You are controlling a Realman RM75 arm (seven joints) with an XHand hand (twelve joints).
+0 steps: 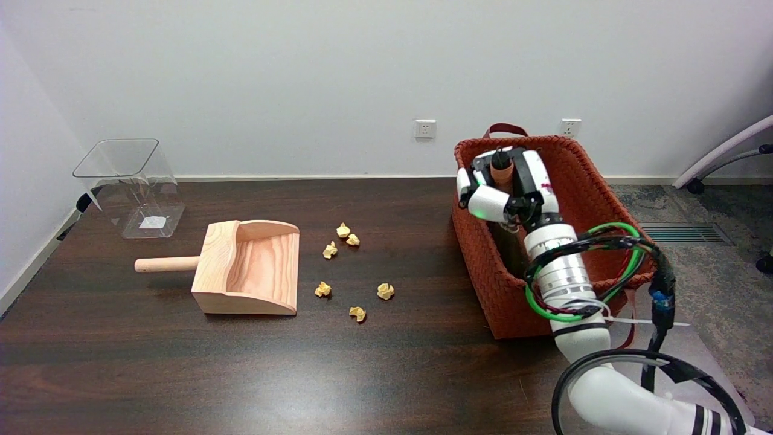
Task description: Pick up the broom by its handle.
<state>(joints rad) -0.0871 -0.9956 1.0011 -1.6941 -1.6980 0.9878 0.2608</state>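
The right hand [506, 188] reaches into the woven basket [483, 266], fingers wrapped around the broom handle [500, 171]. 6 paper scraps [357, 313] lie left of it, two of them nearly touching

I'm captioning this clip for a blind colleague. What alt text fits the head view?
The robot's right hand reaches into a woven orange basket and grips the broom handle standing in it. To the left on the dark table lie a wooden dustpan, six crumpled paper scraps and a clear bin.
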